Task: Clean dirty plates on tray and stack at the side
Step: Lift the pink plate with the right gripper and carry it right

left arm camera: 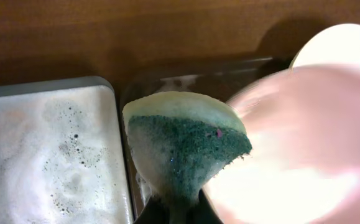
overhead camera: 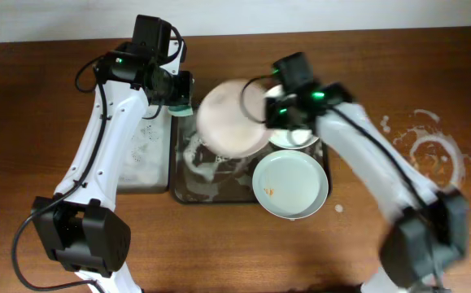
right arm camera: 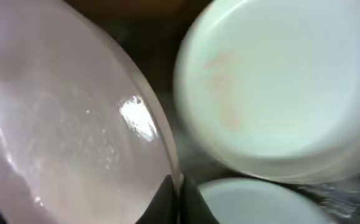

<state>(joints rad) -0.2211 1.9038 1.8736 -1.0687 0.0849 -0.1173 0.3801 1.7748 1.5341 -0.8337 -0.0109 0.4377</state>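
Note:
My right gripper (overhead camera: 269,111) is shut on the rim of one pink plate (overhead camera: 231,118) and holds it tilted above the dark tray (overhead camera: 193,189). In the right wrist view the fingers (right arm camera: 180,194) pinch that plate's edge (right arm camera: 61,124). My left gripper (overhead camera: 178,102) is shut on a green sponge (left arm camera: 186,149), close beside the held plate (left arm camera: 298,155). A second plate (overhead camera: 290,183) with orange specks lies on the tray's front right. A third plate (overhead camera: 294,137) lies behind it, partly under my right gripper.
A narrower grey tray (overhead camera: 146,155) full of soapy foam stands left of the big tray; it also shows in the left wrist view (left arm camera: 49,155). Whitish water stains (overhead camera: 434,150) mark the wooden table at the right.

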